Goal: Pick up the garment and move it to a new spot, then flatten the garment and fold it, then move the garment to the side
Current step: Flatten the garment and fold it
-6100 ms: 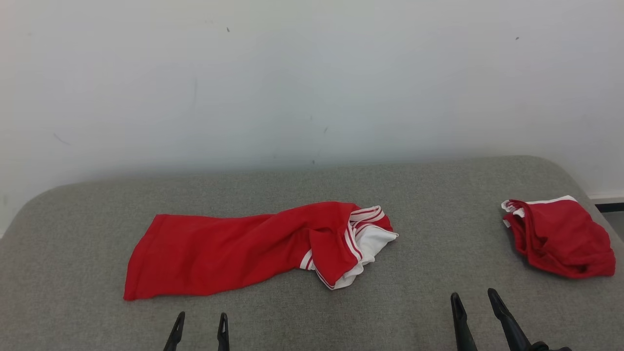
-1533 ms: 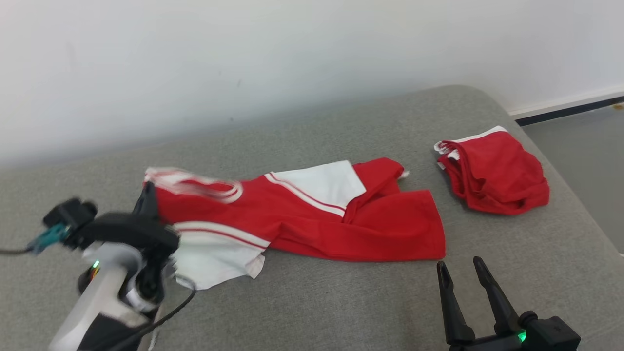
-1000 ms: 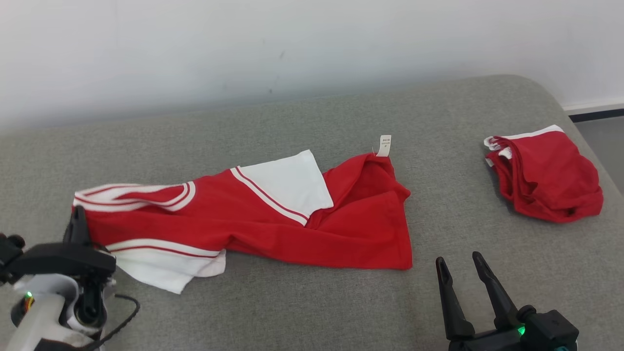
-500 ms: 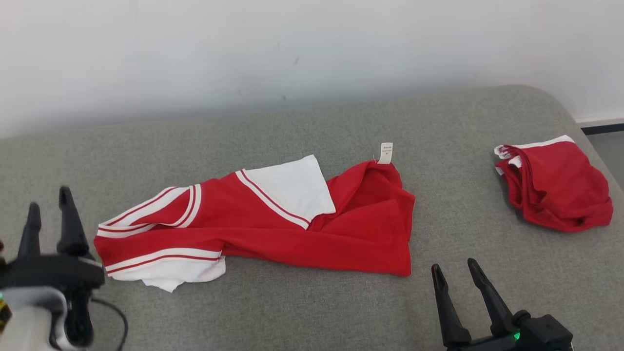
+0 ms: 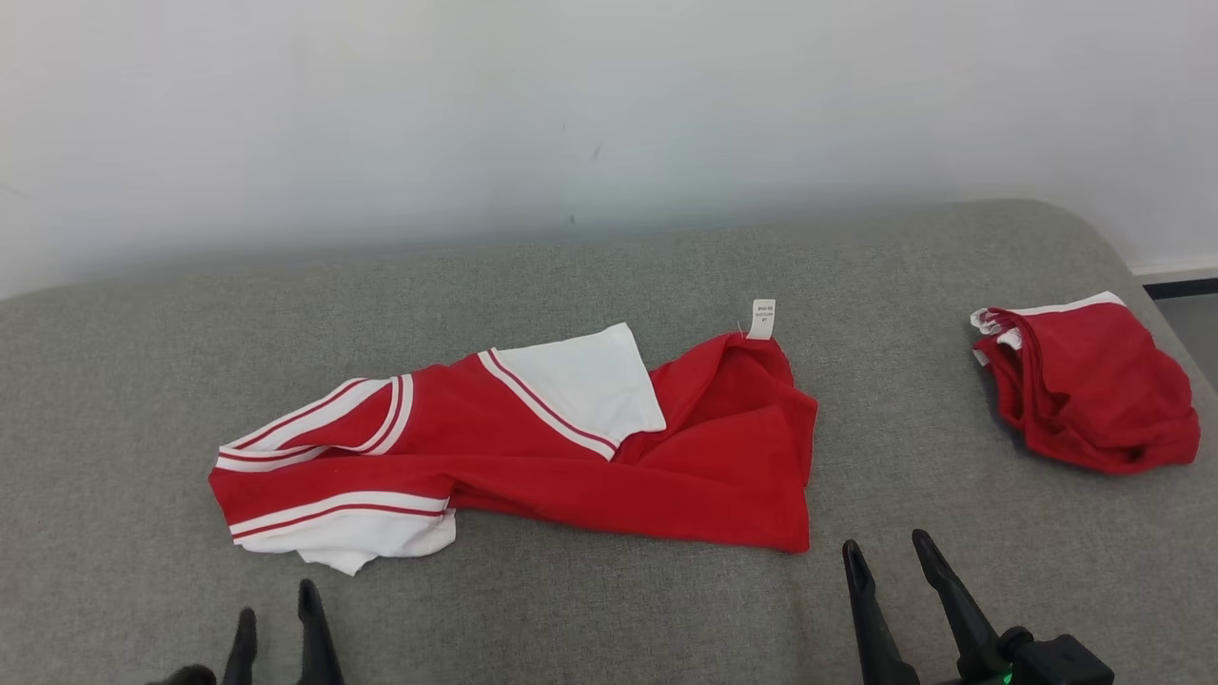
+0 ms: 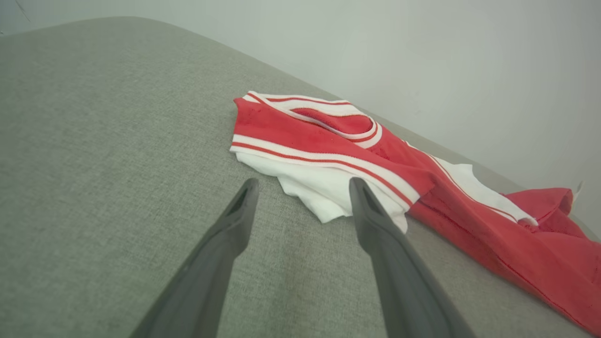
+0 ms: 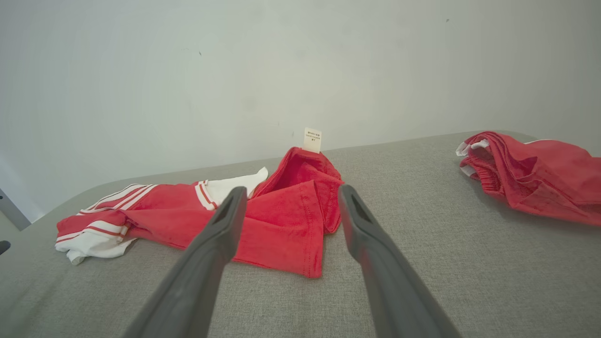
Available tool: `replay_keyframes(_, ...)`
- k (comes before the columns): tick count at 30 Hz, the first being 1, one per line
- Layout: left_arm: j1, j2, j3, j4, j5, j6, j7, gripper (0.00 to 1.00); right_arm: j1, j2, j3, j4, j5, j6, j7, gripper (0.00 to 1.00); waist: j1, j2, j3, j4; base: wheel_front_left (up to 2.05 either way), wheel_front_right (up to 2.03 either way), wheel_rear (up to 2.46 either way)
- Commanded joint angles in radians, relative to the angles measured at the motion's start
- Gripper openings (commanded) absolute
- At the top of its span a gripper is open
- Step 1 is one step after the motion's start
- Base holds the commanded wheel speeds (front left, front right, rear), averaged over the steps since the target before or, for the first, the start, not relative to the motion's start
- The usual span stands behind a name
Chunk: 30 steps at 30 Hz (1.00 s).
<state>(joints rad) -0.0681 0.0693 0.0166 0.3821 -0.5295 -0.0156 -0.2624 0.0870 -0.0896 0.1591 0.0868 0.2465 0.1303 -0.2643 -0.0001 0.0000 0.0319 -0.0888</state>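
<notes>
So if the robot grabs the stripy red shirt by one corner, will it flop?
Probably: the shirt lies in soft folds. It looks thin, so likely light. Pushed on the rough grey cushion, it would probably bunch up, not slide.

The print on the small white label (image 5: 761, 319) was too small to read. The head view's bottom edge cut off the left gripper (image 5: 277, 601) below its two dark fingers. The crumpled red-and-white jersey garment (image 6: 460, 230) ran past the left wrist view's right edge.
</notes>
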Motion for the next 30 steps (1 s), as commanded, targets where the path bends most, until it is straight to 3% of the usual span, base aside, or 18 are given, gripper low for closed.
replay_keyframes(1, 0.016, -0.006, -0.005, 0.018, 0.001, 0.007, -0.001, 1.0, 0.009, -0.003, 0.003, 0.001, 0.006, 0.001, -0.001, 1.0, 0.0001, 0.0, -0.005, -0.001, 0.0, 0.0, 0.0)
replay_keyframes(10, -0.081, -0.018, -0.073, 0.261, -0.062, 0.012, 0.001, 1.0, 0.002, -0.024, 0.017, -0.001, 0.014, 0.001, -0.001, 1.0, 0.0001, 0.0, -0.001, -0.034, 0.0, 0.0, 0.0)
replay_keyframes(28, -0.279, -0.004, -0.012, 0.504, -0.031, 0.027, 0.0, 1.0, -0.029, -0.037, 0.018, -0.005, 0.015, 0.001, -0.001, 1.0, 0.0001, 0.0, 0.05, -0.078, 0.0, 0.0, 0.0)
replay_keyframes(29, -0.286, -0.006, -0.014, 0.518, -0.028, 0.025, 0.0, 0.81, -0.03, -0.038, 0.017, -0.006, 0.015, 0.001, -0.001, 1.0, 0.0001, 0.0, 0.051, -0.079, 0.0, 0.0, 0.0)
replay_keyframes(30, -0.29, -0.007, -0.019, 0.532, -0.024, 0.021, 0.0, 0.46, -0.031, -0.039, 0.017, -0.006, 0.016, 0.001, -0.001, 1.0, 0.0001, 0.0, 0.052, -0.08, 0.0, 0.0, 0.0)
